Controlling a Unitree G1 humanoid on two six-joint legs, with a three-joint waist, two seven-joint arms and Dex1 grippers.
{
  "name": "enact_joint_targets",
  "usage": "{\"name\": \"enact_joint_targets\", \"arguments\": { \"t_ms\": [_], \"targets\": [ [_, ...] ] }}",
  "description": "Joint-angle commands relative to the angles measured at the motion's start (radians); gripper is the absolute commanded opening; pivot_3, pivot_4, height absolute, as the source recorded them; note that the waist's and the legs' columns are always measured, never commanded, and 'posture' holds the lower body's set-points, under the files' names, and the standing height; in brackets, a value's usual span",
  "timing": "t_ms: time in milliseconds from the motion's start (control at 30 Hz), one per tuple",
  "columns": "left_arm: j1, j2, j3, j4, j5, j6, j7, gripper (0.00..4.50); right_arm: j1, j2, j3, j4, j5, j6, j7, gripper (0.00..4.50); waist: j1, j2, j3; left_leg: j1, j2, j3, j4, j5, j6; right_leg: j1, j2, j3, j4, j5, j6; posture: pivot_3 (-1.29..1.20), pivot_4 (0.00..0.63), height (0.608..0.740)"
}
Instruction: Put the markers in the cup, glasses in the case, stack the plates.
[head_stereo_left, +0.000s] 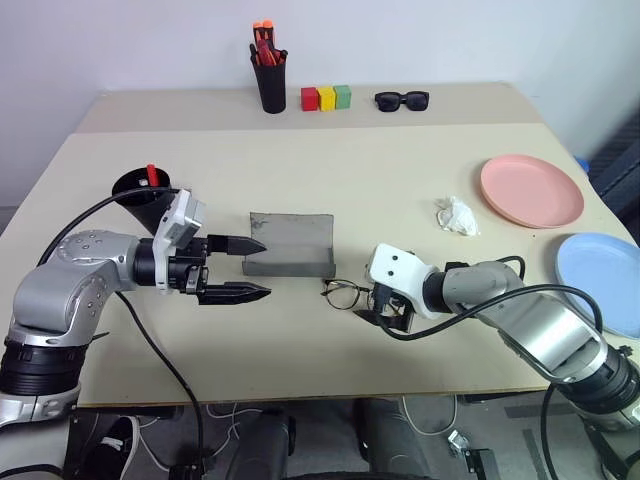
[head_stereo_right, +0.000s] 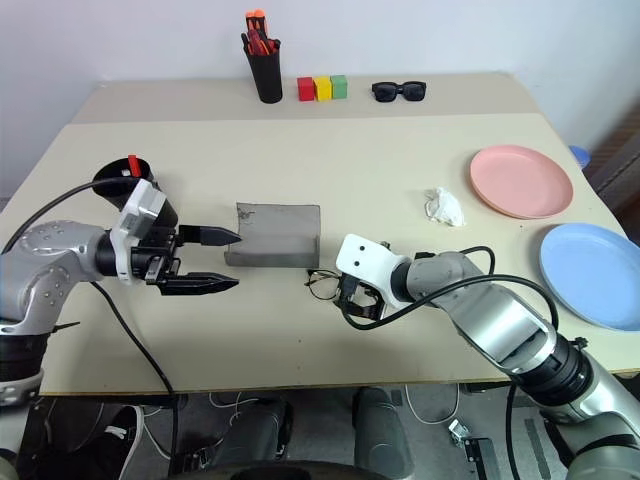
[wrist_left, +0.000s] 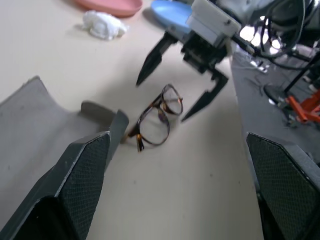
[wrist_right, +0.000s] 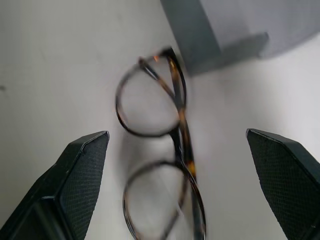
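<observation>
Beige table setup: my right gripper hangs wide open right over the glasses, which lie beside the open case. My left gripper, also open and empty, waits near the case.

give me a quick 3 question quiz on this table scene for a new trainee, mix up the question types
1. True or false: the glasses already lie inside the case.
2. Which gripper hangs right over the glasses? A) left gripper B) right gripper
3. Fill in: the pink plate and the blue plate lie ____ on the table, not stacked.

Key:
1. False. They lie on the table just in front of the open case.
2. B. Its open fingers straddle the glasses without gripping them; the left gripper, also open, points at the case from the side.
3. Side by side, apart.
</observation>
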Motion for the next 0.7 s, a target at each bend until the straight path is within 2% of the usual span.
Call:
{"name": "enact_joint_targets", "arguments": {
  "t_ms": [33, 100, 167, 467, 600, 633, 667, 700],
  "targets": [
    [0.007, 0.018, 0.023, -0.033, -0.019, -0.023, 0.010, 4.48, -0.038, 0.027, -0.050, -0.016, 0.040, 0.051, 0.019, 4.25, 0.000, 0.000, 0.000, 0.000, 0.000, 0.000, 0.000, 0.000, 0.000, 0.000, 0.000, 0.000, 0.000, 0.000, 0.000, 0.00, 0.150, 0.740],
    [0.016, 0.021, 0.029, -0.051, -0.036, -0.012, 0.021, 4.50, -0.054, 0.053, -0.072, -0.021, 0.065, 0.083, 0.018, 3.62, 0.000, 0.000, 0.000, 0.000, 0.000, 0.000, 0.000, 0.000, 0.000, 0.000, 0.000, 0.000, 0.000, 0.000, 0.000, 0.00, 0.150, 0.740],
    [0.023, 0.026, 0.033, -0.064, -0.048, -0.005, 0.026, 4.50, -0.064, 0.069, -0.083, -0.032, 0.069, 0.099, 0.008, 2.68, 0.001, 0.000, 0.000, 0.000, 0.000, 0.000, 0.000, 0.000, 0.000, 0.000, 0.000, 0.000, 0.000, 0.000, 0.000, 0.00, 0.150, 0.740],
    [-0.041, 0.031, -0.003, -0.078, -0.082, 0.048, 0.068, 4.50, -0.073, -0.008, 0.012, -0.028, -0.012, 0.068, 0.018, 2.68, 0.002, 0.000, 0.000, 0.000, 0.000, 0.000, 0.000, 0.000, 0.000, 0.000, 0.000, 0.000, 0.000, 0.000, 0.000, 0.00, 0.150, 0.740],
    [-0.057, 0.029, 0.036, -0.095, -0.144, 0.079, 0.078, 4.50, -0.129, -0.012, 0.022, -0.017, -0.017, 0.108, 0.033, 2.68, -0.005, 0.000, 0.000, 0.000, 0.000, 0.001, 0.000, 0.000, 0.000, -0.001, 0.000, 0.000, 0.000, 0.000, 0.000, 0.00, 0.150, 0.740],
    [-0.058, 0.035, 0.047, -0.097, -0.158, 0.082, 0.076, 4.50, -0.147, 0.001, 0.018, -0.015, -0.011, 0.121, 0.034, 2.12, -0.005, 0.000, 0.000, 0.000, 0.000, 0.001, 0.000, 0.000, 0.000, -0.001, 0.000, 0.000, 0.000, 0.000, 0.000, 0.00, 0.150, 0.740],
    [-0.054, 0.044, 0.057, -0.100, -0.166, 0.081, 0.071, 4.50, -0.162, 0.015, 0.018, -0.011, -0.008, 0.129, 0.032, 1.81, -0.005, 0.000, 0.000, 0.000, 0.000, 0.000, -0.001, 0.000, 0.000, -0.001, 0.000, 0.000, 0.000, 0.000, 0.000, 0.00, 0.150, 0.740],
    [-0.050, 0.051, 0.061, -0.102, -0.170, 0.077, 0.067, 4.50, -0.171, 0.024, 0.019, -0.009, -0.006, 0.135, 0.029, 1.81, -0.005, 0.000, 0.000, 0.000, 0.000, 0.000, -0.001, 0.000, 0.000, -0.001, 0.000, 0.000, 0.000, 0.000, 0.000, 0.00, 0.150, 0.740]
  ]
}}
